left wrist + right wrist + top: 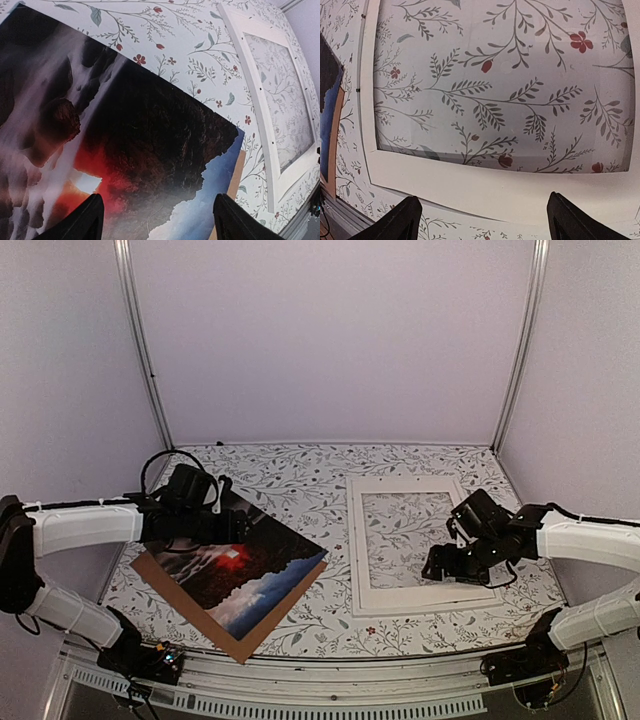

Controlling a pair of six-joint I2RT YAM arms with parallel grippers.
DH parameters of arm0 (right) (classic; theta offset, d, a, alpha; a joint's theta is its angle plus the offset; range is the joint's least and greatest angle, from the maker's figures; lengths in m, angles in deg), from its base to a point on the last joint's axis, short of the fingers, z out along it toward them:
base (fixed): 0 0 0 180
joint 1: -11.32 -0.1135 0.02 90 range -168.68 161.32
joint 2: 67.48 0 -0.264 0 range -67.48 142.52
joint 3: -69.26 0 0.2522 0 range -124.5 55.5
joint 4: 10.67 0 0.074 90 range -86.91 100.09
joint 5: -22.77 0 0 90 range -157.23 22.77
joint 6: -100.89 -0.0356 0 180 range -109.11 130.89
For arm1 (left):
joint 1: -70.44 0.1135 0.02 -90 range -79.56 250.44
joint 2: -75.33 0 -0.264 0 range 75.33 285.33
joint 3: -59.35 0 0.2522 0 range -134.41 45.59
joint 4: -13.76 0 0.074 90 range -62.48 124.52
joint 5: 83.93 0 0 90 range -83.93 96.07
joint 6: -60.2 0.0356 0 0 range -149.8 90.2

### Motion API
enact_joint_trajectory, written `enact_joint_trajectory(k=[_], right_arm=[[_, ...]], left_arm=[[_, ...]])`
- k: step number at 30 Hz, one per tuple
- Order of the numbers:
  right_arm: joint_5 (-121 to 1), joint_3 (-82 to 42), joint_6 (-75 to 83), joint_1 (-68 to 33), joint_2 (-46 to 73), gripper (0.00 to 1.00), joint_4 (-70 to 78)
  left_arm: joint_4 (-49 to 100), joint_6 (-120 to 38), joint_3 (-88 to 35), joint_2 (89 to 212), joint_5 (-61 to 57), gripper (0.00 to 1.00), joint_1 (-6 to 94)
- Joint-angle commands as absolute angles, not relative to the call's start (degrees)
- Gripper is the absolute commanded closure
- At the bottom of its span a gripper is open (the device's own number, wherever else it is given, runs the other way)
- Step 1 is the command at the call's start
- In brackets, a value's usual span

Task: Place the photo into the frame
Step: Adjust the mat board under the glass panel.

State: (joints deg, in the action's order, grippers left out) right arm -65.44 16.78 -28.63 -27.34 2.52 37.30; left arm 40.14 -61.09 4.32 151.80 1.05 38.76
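The photo [250, 575], dark with a red glow and bluish-white patches, lies at the left on a brown backing board [240, 645]. My left gripper [232, 530] hovers open just above the photo [150, 125], one finger on each side of the red and blue parts, holding nothing. The white frame [352, 540] lies flat at the right, with a wide white band [400, 595] around its clear window. My right gripper [440, 568] is open and empty above the frame's near edge [495, 185]. The photo's corner [326, 95] shows at the far left.
A floral cloth [300, 480] covers the table. The backing board [235, 175] sticks out past the photo's near edge. The frame's band is plain white. Walls and metal posts [145, 350] enclose the back; a metal rail [330, 680] runs along the front.
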Motion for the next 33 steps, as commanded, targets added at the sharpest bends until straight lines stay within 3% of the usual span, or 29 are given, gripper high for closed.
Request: enact_joint_trajectory(k=[1, 33], right_arm=[[-68.5, 17.9, -35.0, -30.7, -0.9, 0.09, 42.1], [-68.4, 18.3, -33.9, -31.6, 6.5, 0.10, 35.8]], left_arm=[[38.4, -61.3, 3.2, 152.9, 0.4, 0.22, 37.9], [39.1, -61.4, 3.1, 153.2, 0.8, 0.23, 37.8]])
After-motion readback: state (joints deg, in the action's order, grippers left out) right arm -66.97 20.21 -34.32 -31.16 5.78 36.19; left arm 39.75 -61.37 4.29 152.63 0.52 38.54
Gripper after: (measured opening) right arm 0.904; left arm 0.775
